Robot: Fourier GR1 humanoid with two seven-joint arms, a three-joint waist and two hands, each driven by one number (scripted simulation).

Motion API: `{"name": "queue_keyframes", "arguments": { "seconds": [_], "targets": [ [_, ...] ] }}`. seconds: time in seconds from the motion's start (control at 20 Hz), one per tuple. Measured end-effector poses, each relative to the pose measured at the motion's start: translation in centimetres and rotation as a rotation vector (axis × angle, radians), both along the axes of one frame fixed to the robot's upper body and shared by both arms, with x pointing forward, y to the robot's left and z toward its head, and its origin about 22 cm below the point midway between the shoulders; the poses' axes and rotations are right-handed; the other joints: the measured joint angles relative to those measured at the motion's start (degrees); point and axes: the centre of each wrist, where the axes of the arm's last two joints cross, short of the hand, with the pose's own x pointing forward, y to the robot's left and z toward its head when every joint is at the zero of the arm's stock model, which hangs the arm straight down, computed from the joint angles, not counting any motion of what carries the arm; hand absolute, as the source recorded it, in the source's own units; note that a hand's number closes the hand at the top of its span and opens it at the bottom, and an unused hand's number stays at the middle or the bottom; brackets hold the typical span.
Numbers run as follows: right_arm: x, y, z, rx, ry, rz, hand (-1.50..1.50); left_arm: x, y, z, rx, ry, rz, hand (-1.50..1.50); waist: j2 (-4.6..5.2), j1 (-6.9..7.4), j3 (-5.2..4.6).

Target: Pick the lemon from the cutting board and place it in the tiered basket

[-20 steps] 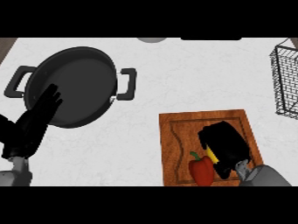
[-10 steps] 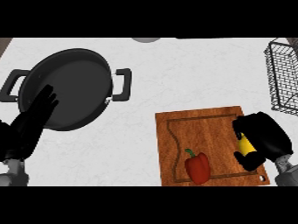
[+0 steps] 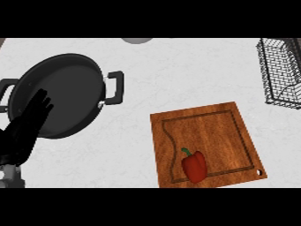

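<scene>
The wooden cutting board (image 3: 208,132) lies at the lower right of the counter with only a red bell pepper (image 3: 193,165) on it near its front edge. No lemon shows anywhere in the head view. The black wire tiered basket (image 3: 284,73) stands at the far right edge, partly cut off. My left hand (image 3: 24,130) rests open at the lower left, fingers pointing up over the rim of a pan. My right hand is out of the picture.
A large black two-handled pan (image 3: 61,99) sits at the left. A grey round object (image 3: 137,40) peeks in at the top edge. White marble counter (image 3: 178,75) lies between the pan, the board and the basket.
My right hand, curled around the yellow lemon over the board's right side, has left the view to the right, taking the lemon with it. The view has shifted slightly; the left hand stays.
</scene>
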Motion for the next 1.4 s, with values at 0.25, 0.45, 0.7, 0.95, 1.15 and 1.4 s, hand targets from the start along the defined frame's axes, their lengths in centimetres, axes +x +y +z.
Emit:
{"name": "queue_keyframes", "arguments": {
  "seconds": [0.25,0.45,0.7,0.95,1.15,1.4],
  "targets": [
    [-0.9,-5.2,4.1,0.234,-0.203,0.039,1.5,-0.3,0.0,-0.3,-0.002,0.003,-0.001,0.0,-0.22,0.58,-0.07],
    [-3.0,-10.1,7.3,0.369,-0.28,0.101,1.5,-0.4,-0.5,-0.4,-0.002,-0.003,-0.03,0.0,0.05,2.09,-0.3],
    [-6.5,-15.2,11.0,0.462,-0.292,0.154,1.5,0.1,-1.2,-0.2,0.005,-0.013,-0.064,0.0,0.54,4.37,-0.54],
    [-6.5,-16.5,13.1,0.474,-0.293,0.136,1.5,1.2,-2.0,0.5,0.004,-0.022,-0.107,0.0,0.75,6.51,-0.72],
    [-4.9,-16.1,13.8,0.48,-0.28,0.145,1.5,1.3,-2.6,0.7,0.006,-0.023,-0.121,0.0,0.73,7.3,-0.82],
    [-1.4,-14.1,13.8,0.51,-0.246,0.173,1.5,1.7,-2.2,0.9,0.013,-0.018,-0.117,0.0,0.59,7.15,-0.91]
  ]
}}
